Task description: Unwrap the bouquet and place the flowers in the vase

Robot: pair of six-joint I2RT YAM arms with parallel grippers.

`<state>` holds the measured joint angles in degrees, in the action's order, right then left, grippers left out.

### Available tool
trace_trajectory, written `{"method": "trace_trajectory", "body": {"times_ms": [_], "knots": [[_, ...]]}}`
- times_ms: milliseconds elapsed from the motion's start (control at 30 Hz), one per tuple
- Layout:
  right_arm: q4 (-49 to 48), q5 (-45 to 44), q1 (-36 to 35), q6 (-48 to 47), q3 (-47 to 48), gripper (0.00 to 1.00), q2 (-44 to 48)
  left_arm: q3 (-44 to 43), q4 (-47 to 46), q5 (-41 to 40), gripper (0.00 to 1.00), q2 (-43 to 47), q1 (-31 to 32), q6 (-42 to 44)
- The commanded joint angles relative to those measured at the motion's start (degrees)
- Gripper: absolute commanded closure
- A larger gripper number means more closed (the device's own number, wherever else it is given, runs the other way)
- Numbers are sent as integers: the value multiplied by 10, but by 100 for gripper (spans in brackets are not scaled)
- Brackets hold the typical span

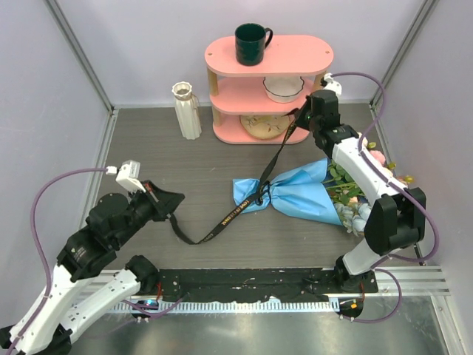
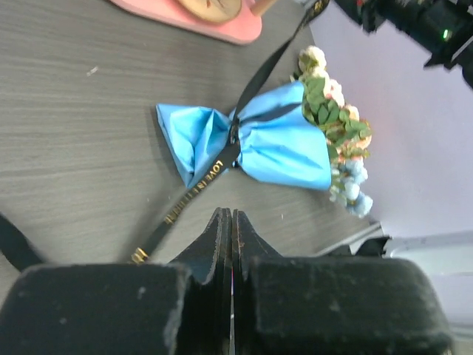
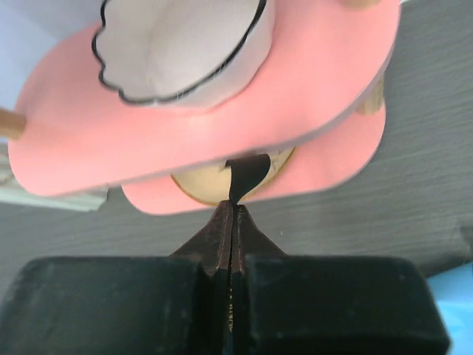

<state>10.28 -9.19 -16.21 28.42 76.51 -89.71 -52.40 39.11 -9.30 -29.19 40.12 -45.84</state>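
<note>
The bouquet [image 1: 299, 194] [image 2: 277, 148] lies on the table in its blue paper, flowers [image 1: 353, 200] [image 2: 336, 122] pointing right under the right arm. A black ribbon [image 1: 229, 216] [image 2: 196, 188] still circles its waist. One end rises taut to my right gripper [image 1: 301, 115] [image 3: 233, 208], which is shut on it next to the pink shelf; a short ribbon tip [image 3: 245, 174] pokes out past the fingers. The other end lies loose on the table below my left gripper [image 1: 177, 198] [image 2: 228, 214], which is shut on nothing. The cream ribbed vase [image 1: 187, 111] stands upright at the back, left of the shelf.
A pink three-tier shelf [image 1: 270, 55] [image 3: 295, 96] stands at the back centre with a dark green mug [image 1: 251, 44] on top, a white bowl [image 1: 283, 89] [image 3: 185, 52] on the middle tier and a round tan piece [image 1: 266, 124] at the bottom. Walls close in on both sides.
</note>
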Motion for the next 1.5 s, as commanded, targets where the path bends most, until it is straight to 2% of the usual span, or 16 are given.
{"method": "trace_trajectory", "body": {"times_ms": [0, 367, 400, 433, 533, 633, 667, 767, 867, 933, 1000, 1067, 1100, 1133, 1200, 1467], "knots": [[-54, -41, 27, 29, 58, 99, -12, 4, 61, 47, 100, 27, 0, 1], [-66, -95, 83, 8, 103, 99, -54, 26, 46, 91, 100, -15, -1, 1], [-70, -82, 87, -2, 114, 99, -73, 28, 35, 116, 96, -22, -1, -1], [-64, -78, 93, -9, 128, 99, -83, 38, 26, 127, 83, -35, 0, -5], [-16, -41, 103, -40, 199, 99, -132, 75, -50, 194, 60, -67, 0, -22], [95, -10, 106, -49, 281, 71, -163, 94, -133, 243, 45, -104, 0, -35], [125, 1, 107, -50, 287, 56, -163, 93, -167, 250, 42, -137, -1, -36], [164, 60, 96, -45, 188, 40, -101, 68, -220, 278, 36, -237, 0, -31], [106, 76, 44, -56, 16, 36, 26, 16, -252, 298, 37, -353, 0, -9], [92, 53, -2, -70, -66, 36, 101, -38, -260, 301, 49, -417, -1, 7], [85, 48, -65, -69, -107, 41, 138, -89, -262, 300, 61, -501, 0, 13], [43, 84, -101, -57, -170, 56, 178, -112, -292, 316, 66, -548, 0, 7], [22, 113, -106, -40, -192, 60, 186, -127, -302, 316, 72, -591, 0, 3], [7, 130, -109, -30, -229, 71, 190, -132, -329, 319, 74, -608, 0, -1], [-15, 158, -111, -19, -250, 79, 184, -147, -345, 315, 76, -660, 0, -14], [-54, 174, -116, -30, -293, 79, 130, -170, -338, 294, 76, -765, 3, -12]]}}
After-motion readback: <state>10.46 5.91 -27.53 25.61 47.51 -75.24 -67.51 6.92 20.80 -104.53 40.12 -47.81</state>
